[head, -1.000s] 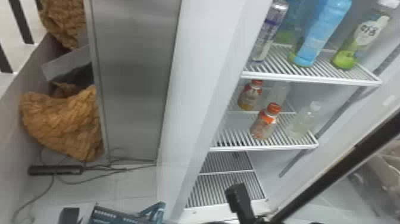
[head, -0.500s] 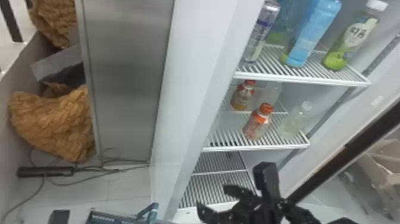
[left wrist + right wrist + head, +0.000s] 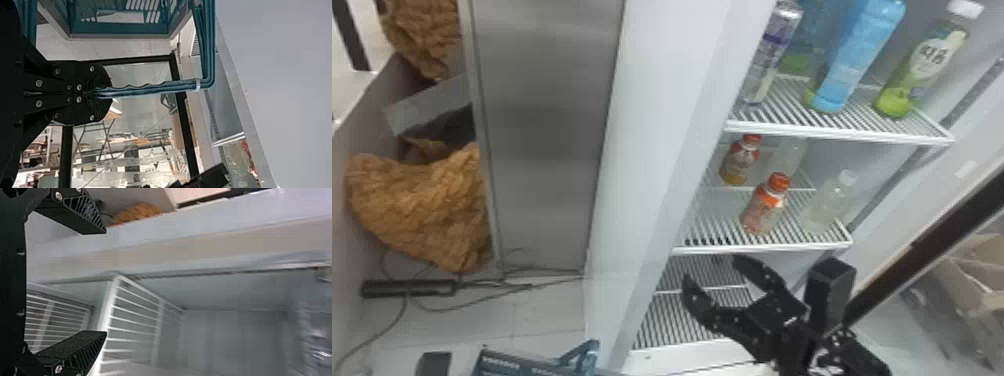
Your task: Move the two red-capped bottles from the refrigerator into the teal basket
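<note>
Eight drink containers face you: two red-capped bottles [image 3: 764, 210], two clear plastic bottles [image 3: 827, 202], one opaque blue plastic bottle [image 3: 857, 55], one white-capped green bottle [image 3: 922, 67], one translucent blue-green bottle [image 3: 804, 37] and one slim silver container with a purple band [image 3: 769, 57]. You also have three white wire shelves [image 3: 837, 134], one teal plastic basket [image 3: 117, 29] and two large crumpled brown bundles [image 3: 422, 205].

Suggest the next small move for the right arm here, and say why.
Probably raise the right gripper a little, fingers open, toward the front red-capped bottle. The fingers are spread with nothing between them, and in the head view they appear just below the front edge of the shelf where that bottle stands.
</note>
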`<control>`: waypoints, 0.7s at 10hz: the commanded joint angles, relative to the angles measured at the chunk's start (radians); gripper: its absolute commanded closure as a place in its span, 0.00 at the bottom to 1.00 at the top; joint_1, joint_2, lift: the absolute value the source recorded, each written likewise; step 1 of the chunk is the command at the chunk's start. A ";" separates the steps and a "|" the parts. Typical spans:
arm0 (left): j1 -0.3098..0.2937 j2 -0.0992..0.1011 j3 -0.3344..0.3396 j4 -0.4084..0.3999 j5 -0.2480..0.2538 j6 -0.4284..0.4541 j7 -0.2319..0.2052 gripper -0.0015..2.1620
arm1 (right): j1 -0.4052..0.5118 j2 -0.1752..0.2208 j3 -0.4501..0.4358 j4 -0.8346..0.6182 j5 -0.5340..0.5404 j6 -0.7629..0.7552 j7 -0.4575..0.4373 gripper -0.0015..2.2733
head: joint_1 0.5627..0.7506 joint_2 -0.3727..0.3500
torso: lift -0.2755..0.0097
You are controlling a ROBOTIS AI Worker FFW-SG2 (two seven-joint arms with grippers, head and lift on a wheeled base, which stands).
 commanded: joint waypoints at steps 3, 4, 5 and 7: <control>0.001 0.000 -0.007 0.000 -0.006 -0.007 0.000 0.54 | 0.032 0.081 -0.073 0.096 -0.008 -0.276 -0.044 0.05 | 0.70 0.03 | 0.18; 0.001 0.000 -0.009 0.000 -0.028 -0.015 0.000 0.54 | 0.013 0.078 -0.071 0.189 -0.012 -0.367 -0.042 0.05 | 0.70 0.03 | 0.18; -0.001 0.000 -0.015 0.000 -0.036 -0.017 0.001 0.54 | -0.009 0.080 -0.061 0.241 -0.012 -0.406 -0.037 0.05 | 0.70 0.03 | 0.18; -0.001 0.002 -0.019 0.000 -0.036 -0.017 0.003 0.54 | -0.024 0.065 -0.019 0.258 -0.014 -0.418 -0.037 0.05 | 0.70 0.03 | 0.18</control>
